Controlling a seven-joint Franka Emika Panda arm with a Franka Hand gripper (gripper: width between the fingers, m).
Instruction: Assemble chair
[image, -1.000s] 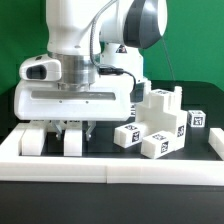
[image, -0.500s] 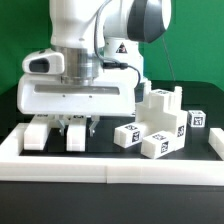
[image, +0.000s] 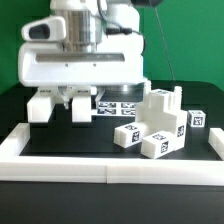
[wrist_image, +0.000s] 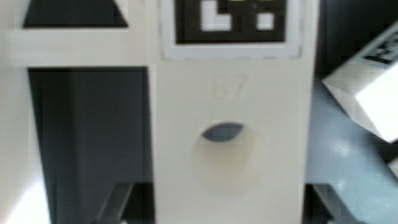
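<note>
My gripper (image: 74, 98) hangs over the exterior view's left half of the black table. It is shut on a white chair part whose two blocky ends (image: 40, 105) hang below the hand, off the table. In the wrist view this part is a long white bar (wrist_image: 222, 110) with a tag at one end and a small round hole. The bar fills the gap between my dark fingertips (wrist_image: 146, 205), and my gripper (wrist_image: 231, 212) grips it. A heap of tagged white chair blocks (image: 160, 125) lies at the exterior view's right.
A low white border wall (image: 100, 165) runs along the front and sides of the table. A small tagged cube (image: 198, 120) stands at the exterior view's far right. Some tags (image: 122, 103) show low behind the hand.
My gripper has risen with the white chair part in it. The part's blocky ends have left the table surface. The heap of blocks has not moved.
</note>
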